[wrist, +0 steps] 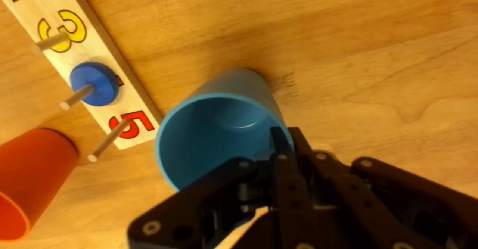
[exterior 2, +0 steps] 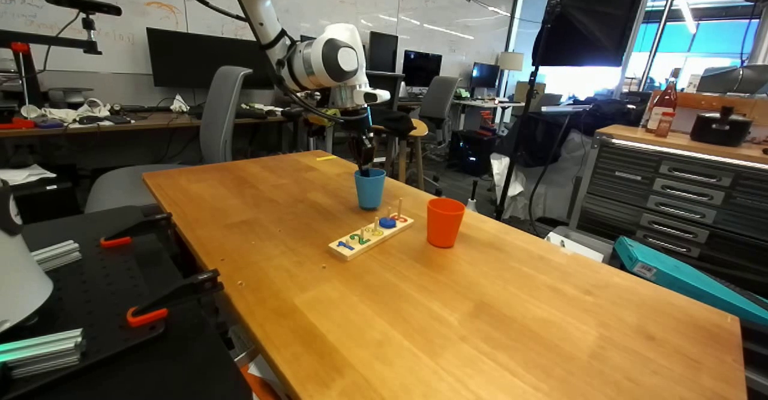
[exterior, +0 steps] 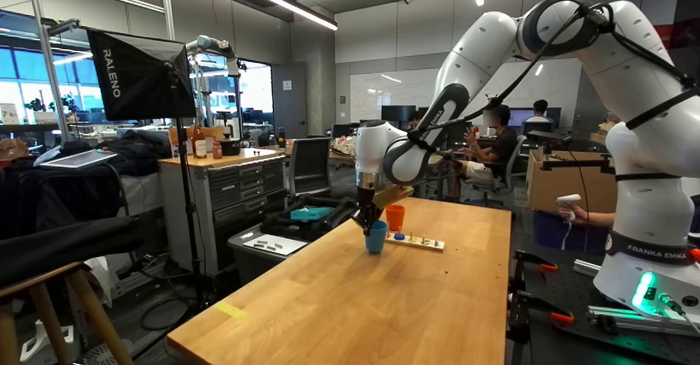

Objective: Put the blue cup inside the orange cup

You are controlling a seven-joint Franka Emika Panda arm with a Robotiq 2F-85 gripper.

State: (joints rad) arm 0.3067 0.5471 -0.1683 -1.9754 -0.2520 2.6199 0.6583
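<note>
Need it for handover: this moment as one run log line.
gripper: shut on blue cup at rim | orange cup: upright, apart | nesting: not done

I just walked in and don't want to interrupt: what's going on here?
The robot's gripper is closed on the blue cup at its rim. The cup is still on the table. The orange cup stands upright and apart, near a wooden number board; the blue cup isn't inside it yet.
</note>
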